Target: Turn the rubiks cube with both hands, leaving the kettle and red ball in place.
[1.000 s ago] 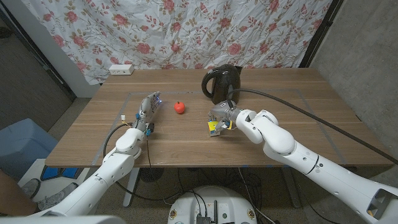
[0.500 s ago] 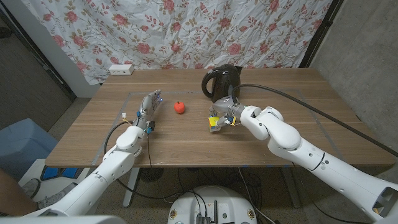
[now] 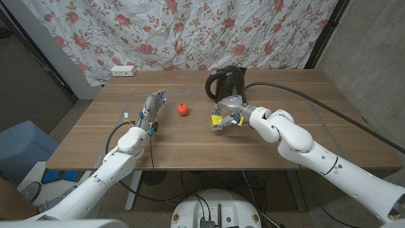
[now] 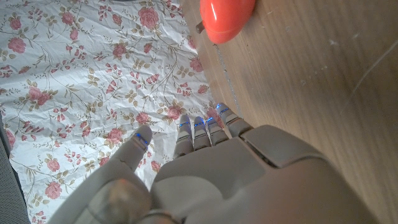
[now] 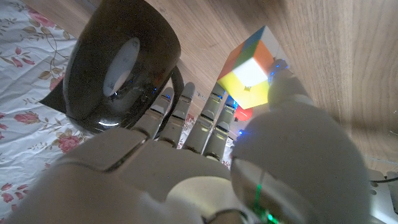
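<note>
Beside the kettle, in the head view, the right hand held the rubiks cube lifted a little off the worktop, just in front of the kettle's base. The red ball lay to the left of the kettle, well apart from the cube. Further left of the kettle, past the ball, the left hand stood with fingers stretched and apart, holding nothing.

From the left wrist view, the left hand showed straight fingers with nothing between them, and the red ball lay ahead of them.

From the right wrist view, the right hand pinched the rubiks cube between thumb and fingers, with the kettle very close beside them.

I judge that the risk is a knock: the right fingers work so near the kettle that a turn may push it. The left hand, when it comes over, must pass the ball and may roll it. A one-hand pinch may also slip.

Compared with one second ago, the cube has risen and moved slightly toward the ball; the left hand has stayed almost in place.
</note>
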Controlling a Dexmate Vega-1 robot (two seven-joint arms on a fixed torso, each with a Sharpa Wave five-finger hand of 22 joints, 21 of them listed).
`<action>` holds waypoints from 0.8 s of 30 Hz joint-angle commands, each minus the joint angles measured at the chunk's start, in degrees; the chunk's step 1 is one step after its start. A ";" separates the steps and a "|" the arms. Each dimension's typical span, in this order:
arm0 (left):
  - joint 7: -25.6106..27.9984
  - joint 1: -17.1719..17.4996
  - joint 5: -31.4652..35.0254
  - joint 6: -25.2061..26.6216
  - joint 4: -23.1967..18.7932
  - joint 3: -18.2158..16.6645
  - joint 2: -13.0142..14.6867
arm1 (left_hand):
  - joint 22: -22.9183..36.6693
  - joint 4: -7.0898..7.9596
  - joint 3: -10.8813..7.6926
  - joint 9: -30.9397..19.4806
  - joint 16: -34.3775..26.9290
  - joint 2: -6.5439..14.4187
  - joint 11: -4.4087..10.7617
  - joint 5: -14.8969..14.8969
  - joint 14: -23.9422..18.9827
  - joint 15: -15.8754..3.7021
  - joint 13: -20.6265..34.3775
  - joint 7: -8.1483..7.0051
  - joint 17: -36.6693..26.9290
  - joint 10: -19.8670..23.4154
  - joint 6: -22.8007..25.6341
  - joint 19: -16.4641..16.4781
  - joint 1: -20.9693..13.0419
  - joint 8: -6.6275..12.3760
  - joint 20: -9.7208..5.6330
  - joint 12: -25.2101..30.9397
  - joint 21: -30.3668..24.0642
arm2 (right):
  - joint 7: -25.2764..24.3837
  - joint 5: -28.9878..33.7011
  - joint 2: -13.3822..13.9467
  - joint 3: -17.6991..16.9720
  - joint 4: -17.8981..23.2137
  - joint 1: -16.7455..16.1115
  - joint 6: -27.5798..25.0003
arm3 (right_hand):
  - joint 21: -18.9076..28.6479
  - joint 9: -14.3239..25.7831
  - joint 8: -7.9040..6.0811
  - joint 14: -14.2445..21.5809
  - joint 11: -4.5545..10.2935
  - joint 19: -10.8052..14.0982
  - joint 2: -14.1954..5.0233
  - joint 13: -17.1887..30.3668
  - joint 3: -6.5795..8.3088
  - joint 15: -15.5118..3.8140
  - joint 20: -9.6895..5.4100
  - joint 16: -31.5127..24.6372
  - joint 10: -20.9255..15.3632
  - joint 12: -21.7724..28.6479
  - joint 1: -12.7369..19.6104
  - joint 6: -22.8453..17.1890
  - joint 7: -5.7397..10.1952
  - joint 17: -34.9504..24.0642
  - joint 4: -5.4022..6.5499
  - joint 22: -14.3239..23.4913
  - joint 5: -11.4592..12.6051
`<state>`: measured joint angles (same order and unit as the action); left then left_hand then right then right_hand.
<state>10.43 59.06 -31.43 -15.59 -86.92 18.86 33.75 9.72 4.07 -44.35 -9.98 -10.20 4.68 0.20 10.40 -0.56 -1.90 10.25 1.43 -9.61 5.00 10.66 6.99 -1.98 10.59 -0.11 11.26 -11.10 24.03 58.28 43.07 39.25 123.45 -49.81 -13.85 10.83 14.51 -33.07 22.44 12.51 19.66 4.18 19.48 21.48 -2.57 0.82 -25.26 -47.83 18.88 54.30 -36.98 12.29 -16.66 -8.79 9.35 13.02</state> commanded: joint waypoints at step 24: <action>3.99 2.29 5.84 3.71 -10.25 1.01 2.35 | 0.16 -1.22 0.18 -0.22 -0.16 4.27 0.12 0.08 -1.45 -0.82 0.16 -1.30 0.05 1.43 2.73 1.14 -0.21 0.70 -0.24 0.35 -0.23 | -19.31 -16.40 1.57 -5.12 -1.49 -5.24 -1.60 | 0.21 0.19 -1.18 2.01 0.13 1.66 -1.60 0.77 -0.36 -8.43 -1.08 -0.81 -2.08 0.44 0.66 -1.95 0.35 -0.37 -0.04 0.15 -0.06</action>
<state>13.27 61.62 -28.47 -12.34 -95.02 18.81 36.02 9.72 3.18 -43.94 -9.98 -10.20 4.68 0.32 10.40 -1.47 -1.83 10.25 0.00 -9.46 5.75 12.72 7.51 -1.98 11.05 -0.21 11.26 -11.10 10.86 46.79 44.33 35.35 122.95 -53.68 -15.37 10.83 14.51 -33.93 23.98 12.49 20.68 4.01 20.11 21.41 -2.46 -0.21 -25.67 -48.85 19.06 54.14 -37.38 11.88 -16.91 -8.87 9.36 12.78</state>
